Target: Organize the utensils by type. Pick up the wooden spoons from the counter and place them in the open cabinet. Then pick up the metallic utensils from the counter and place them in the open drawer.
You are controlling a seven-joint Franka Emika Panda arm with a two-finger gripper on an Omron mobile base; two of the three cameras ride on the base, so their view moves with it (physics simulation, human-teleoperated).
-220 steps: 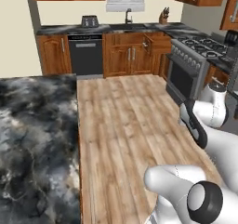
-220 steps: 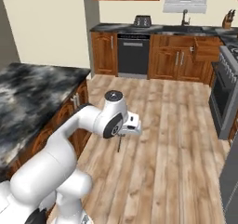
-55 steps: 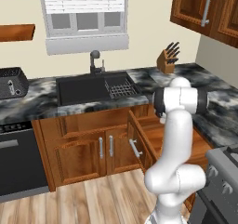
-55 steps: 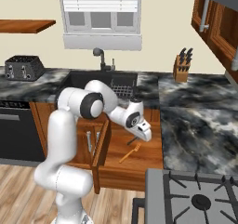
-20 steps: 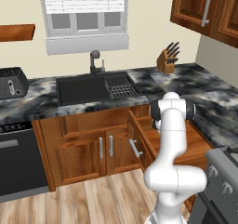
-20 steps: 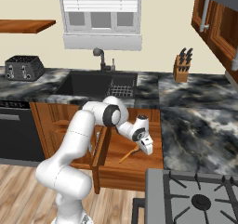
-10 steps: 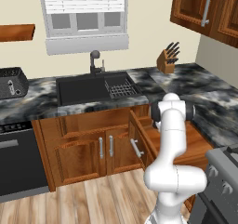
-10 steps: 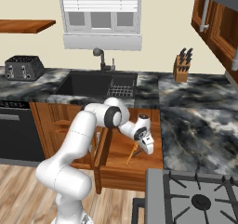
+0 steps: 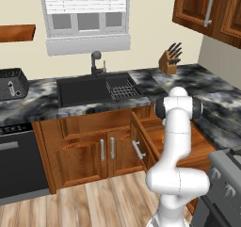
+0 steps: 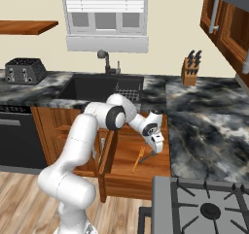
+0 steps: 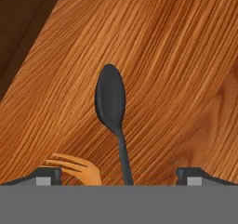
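My gripper [image 11: 119, 176] [image 10: 156, 149] is down inside the open drawer [image 10: 110, 153] [image 9: 141, 135], jaws spread wide with nothing between them. The black spoon [image 11: 111, 104] lies flat on the drawer's wooden floor, bowl pointing away, its handle running back between my fingertips [image 11: 46, 175] without touching them. An orange-brown wooden utensil with fork-like tines [image 11: 72, 165] [image 10: 138, 159] lies in the same drawer, just left of the spoon's handle. The marble counter [image 10: 206, 126] [image 9: 219, 101] runs along the drawer's right side. The open cabinet is out of view.
A black sink with a dish rack [image 10: 127, 93] sits behind the drawer, and a knife block [image 10: 190, 69] stands at the back right. A toaster [image 10: 24, 70] is on the left, a stove [image 10: 204, 206] near front right, and closed upper cabinets [image 9: 209, 9] hang above.
The jaws went from shut to wide open, and the black spoon now lies loose on the drawer floor. The arm has barely moved.
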